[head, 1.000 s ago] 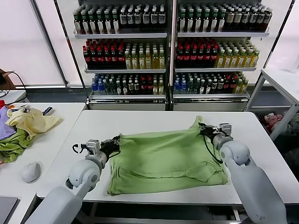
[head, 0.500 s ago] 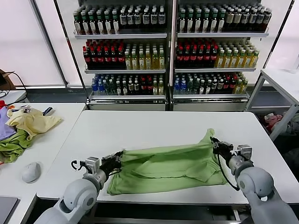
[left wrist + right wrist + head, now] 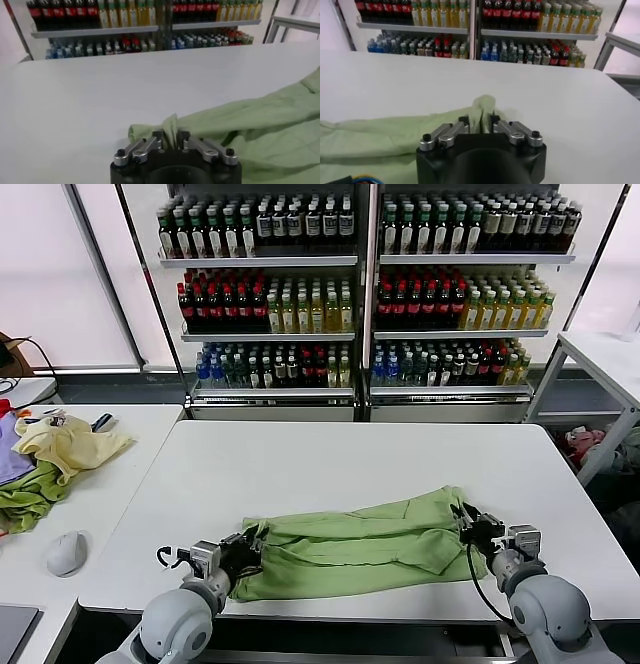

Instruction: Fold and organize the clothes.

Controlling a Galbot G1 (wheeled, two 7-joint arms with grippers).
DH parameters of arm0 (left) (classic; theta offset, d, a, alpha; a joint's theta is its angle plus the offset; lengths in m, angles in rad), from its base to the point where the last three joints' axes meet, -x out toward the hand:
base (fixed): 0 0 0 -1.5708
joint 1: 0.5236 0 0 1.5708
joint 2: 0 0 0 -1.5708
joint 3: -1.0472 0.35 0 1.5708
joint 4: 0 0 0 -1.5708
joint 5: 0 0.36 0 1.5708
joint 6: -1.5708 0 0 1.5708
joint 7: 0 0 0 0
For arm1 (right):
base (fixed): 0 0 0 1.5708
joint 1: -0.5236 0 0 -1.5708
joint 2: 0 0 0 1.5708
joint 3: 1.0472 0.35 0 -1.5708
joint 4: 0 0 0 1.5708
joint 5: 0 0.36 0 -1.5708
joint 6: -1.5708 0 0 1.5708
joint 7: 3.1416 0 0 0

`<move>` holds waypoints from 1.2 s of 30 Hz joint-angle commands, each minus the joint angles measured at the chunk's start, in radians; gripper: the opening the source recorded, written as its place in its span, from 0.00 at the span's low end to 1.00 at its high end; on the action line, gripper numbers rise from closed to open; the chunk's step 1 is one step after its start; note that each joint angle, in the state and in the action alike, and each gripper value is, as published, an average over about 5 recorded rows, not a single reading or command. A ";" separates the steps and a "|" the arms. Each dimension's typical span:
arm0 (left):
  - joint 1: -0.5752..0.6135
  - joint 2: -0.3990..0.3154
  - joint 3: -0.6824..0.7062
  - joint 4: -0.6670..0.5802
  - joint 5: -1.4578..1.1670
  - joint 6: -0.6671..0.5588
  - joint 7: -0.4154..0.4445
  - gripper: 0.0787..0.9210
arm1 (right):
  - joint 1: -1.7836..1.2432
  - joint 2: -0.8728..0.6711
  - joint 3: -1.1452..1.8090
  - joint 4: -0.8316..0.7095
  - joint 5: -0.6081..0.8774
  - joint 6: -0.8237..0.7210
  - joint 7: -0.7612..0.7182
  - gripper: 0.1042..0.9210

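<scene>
Polo shirt (image 3: pixel 360 544) lies folded in a strip along the white table's (image 3: pixel 320 454) near edge, left gripper (image 3: pixel 170 140) and right gripper (image 3: pixel 479 123) each releasing an end fold.

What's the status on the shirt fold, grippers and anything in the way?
Left gripper releasing shirt corner, near table edge. Right gripper releasing opposite corner. Shirt folded into long band across table. Nothing in the way.

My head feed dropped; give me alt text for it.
A green shirt lies folded into a long band near the white table's front edge, with the left end effector and right end effector at its two ends. Bottle shelves stand behind.
</scene>
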 commanded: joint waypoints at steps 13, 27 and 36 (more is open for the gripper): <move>0.172 -0.368 -0.043 0.054 0.319 -0.076 -0.263 0.80 | -0.120 0.032 0.017 0.095 -0.069 0.027 -0.003 0.87; 0.203 -0.400 -0.039 0.054 0.309 -0.066 -0.267 0.53 | -0.124 0.016 0.027 0.109 -0.058 0.030 -0.006 0.88; 0.175 -0.258 -0.149 0.044 0.203 -0.065 -0.217 0.22 | -0.119 0.014 0.030 0.116 -0.050 0.030 -0.005 0.88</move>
